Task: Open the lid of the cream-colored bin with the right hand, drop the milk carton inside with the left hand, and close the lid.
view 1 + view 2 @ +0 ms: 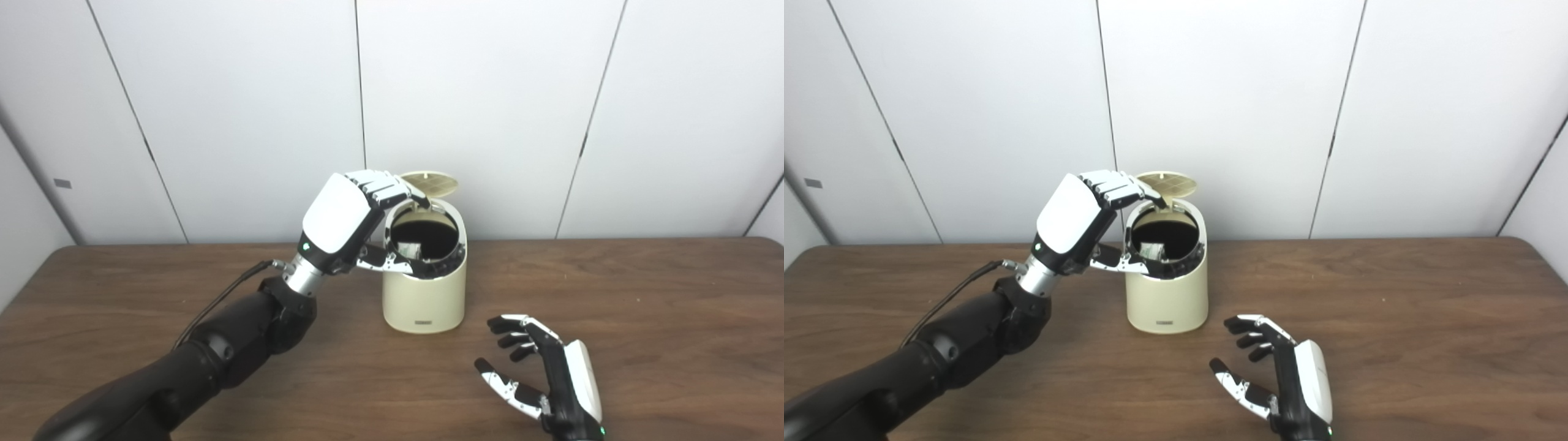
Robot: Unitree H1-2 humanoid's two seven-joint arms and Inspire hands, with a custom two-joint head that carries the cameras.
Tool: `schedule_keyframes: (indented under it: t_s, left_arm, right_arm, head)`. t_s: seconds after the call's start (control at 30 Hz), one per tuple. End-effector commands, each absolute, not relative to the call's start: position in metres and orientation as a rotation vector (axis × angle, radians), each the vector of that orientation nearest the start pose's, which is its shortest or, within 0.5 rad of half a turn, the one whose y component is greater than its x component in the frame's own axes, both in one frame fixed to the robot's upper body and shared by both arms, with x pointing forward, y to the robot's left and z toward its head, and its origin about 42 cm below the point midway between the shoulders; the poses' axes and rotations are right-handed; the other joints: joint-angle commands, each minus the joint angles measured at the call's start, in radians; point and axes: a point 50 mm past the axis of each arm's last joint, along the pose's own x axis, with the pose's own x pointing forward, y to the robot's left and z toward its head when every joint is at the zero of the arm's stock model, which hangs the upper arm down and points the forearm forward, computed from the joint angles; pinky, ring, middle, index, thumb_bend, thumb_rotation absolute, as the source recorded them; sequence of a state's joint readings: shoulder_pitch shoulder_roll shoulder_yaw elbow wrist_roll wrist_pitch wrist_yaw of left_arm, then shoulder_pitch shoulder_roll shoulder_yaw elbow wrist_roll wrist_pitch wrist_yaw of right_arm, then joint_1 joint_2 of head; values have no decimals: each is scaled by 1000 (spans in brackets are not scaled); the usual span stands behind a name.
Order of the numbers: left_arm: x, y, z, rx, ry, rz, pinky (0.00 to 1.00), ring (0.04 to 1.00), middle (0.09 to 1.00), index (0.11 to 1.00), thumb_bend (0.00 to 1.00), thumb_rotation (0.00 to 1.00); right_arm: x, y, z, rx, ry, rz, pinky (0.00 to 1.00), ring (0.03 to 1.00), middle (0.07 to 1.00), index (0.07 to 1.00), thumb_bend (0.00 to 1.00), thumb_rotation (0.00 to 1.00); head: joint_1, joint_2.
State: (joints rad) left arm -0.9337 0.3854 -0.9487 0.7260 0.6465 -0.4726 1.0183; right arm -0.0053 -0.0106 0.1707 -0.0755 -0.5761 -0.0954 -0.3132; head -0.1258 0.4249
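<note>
The milk carton (409, 249) lies inside the cream bin (424, 294). The left hand (358, 217) hangs over it, loose and empty. The lid (430, 182) stands up behind. The right hand (545, 380) rests open nearby.

Left arm (202, 361): black, comes in from the lower left corner and rises toward the middle, forearm slanted upward.
Left wrist (301, 277): silver cuff, bent so the white back of the hand faces the camera.
Left hand (349, 220): raised, holding nothing; fingers (383, 187) curled forward and spread from the thumb (386, 262), which reaches out lower down.
Right arm: almost wholly out of view past the bottom edge.
Right hand (1283, 383): low near the bottom edge, empty, palm turned to the left, white back to the right.
Right fingers (1252, 334): apart, loosely bent, pointing left; thumb lowest.
</note>
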Motion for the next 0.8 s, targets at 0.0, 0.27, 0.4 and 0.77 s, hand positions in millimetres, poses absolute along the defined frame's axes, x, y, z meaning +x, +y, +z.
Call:
schedule_keyframes:
  t_s: [0.0,0.27,0.4,0.77]
  left_arm:
    - [483,158,271,926,-1290,-110,484,563,588,598,958,319]
    - [435,164,293,707,-1507,-42,457,472,504,519,495,557]
    - [413,182,301,626,-1505,4,449,470,504,503,472,275]
    - [391,220,280,346,-1078,84,479,544,561,494,484,91]
  right_arm:
    - [271,-163,115,-508,-282,-111,423,552,622,620,320,0]
    - [272,-170,122,-508,-314,-138,433,558,616,614,317,0]
    - [276,-172,141,-510,-408,-181,434,569,634,630,301,150]
    - [302,-189,239,-592,-738,-307,913,963,968,952,511,825]
  head:
    - [-2,4]
    - [11,12]
    - [17,9]
    - [16,-3]
